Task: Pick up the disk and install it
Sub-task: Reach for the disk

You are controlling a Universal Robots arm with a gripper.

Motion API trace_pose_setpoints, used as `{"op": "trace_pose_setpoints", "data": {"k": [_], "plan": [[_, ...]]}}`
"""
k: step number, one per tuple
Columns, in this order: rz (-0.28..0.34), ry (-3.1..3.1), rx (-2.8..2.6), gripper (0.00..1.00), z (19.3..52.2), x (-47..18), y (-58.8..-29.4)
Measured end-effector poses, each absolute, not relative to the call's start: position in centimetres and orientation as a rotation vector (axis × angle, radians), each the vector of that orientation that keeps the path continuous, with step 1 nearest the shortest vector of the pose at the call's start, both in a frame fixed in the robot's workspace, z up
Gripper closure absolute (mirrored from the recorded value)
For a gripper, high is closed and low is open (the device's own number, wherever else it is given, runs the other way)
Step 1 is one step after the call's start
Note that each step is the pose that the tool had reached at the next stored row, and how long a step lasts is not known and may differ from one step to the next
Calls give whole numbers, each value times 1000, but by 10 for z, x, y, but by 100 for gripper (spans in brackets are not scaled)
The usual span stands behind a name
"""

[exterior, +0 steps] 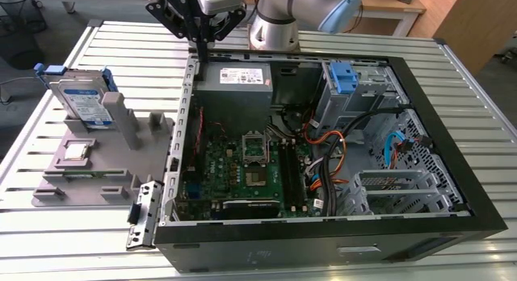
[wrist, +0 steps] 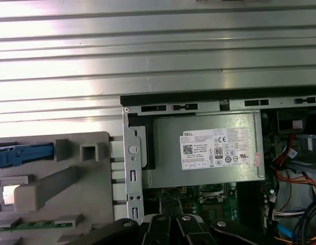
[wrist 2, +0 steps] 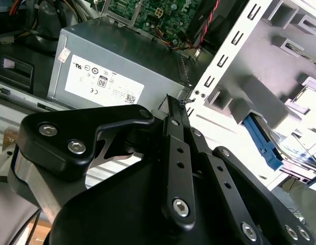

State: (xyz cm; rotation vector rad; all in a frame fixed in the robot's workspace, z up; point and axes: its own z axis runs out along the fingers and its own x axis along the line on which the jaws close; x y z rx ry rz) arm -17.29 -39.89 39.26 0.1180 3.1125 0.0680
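The disk (exterior: 81, 98) is a silver drive with a white and blue label in a blue bracket. It stands on edge in a grey holder (exterior: 141, 138) at the exterior view's left, beside the open computer case (exterior: 456, 172). My gripper (exterior: 198, 48) hangs over the case's back corner by the power supply (exterior: 234, 78), well apart from the disk. Its black fingers are shut with nothing between them. In the second wrist view the gripper (wrist 2: 170, 100) points at the case wall, and the disk's blue bracket (wrist 2: 260, 143) lies off to one side. The first wrist view shows that bracket (wrist: 23, 153) too.
The case lies open on a slatted metal table (exterior: 452, 57), showing its motherboard (exterior: 242, 166), cables and a drive cage with a blue latch (exterior: 345, 78). A small square processor chip (exterior: 75, 151) rests on the grey holder. The arm's base (exterior: 275, 26) stands behind the case.
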Motion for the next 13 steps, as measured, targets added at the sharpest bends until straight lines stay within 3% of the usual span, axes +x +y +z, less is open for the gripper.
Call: {"op": "trace_pose_setpoints", "data": {"k": [13], "plan": [[68,3112,118,90,393,-176,-399]]}}
